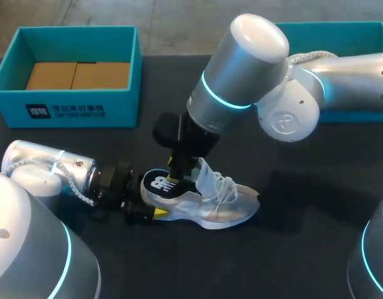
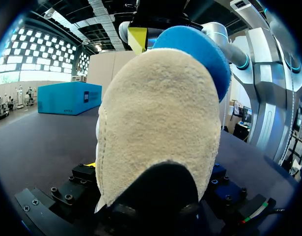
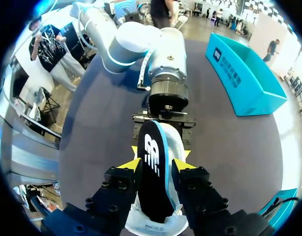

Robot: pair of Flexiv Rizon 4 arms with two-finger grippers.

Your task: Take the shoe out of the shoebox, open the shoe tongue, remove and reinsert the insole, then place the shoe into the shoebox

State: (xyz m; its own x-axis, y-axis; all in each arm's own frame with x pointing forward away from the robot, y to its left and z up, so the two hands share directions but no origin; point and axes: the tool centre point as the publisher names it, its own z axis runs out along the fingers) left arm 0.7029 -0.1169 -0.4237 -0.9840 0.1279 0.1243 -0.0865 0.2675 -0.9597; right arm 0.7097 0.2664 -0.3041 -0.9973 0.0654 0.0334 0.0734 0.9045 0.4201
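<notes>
The white shoe (image 1: 223, 205) lies on its sole on the dark table, toe to the right. My left gripper (image 1: 147, 209) comes in low from the left and straddles the heel, a yellow tip pressed to each side. In the left wrist view the cream heel (image 2: 160, 123) fills the space between the fingers. My right gripper (image 1: 179, 169) hangs over the shoe's opening. It is part open over the black, blue-edged insole (image 3: 153, 172), which stands tilted up out of the heel (image 1: 159, 182). The tongue and laces (image 1: 217, 184) are pulled forward.
A teal shoebox (image 1: 73, 107) with brown cardboard inside stands at the back left. A second teal box (image 1: 344, 30) sits at the back right, behind my right arm. Bare dark tabletop (image 1: 291, 249) lies in front of and to the right of the shoe.
</notes>
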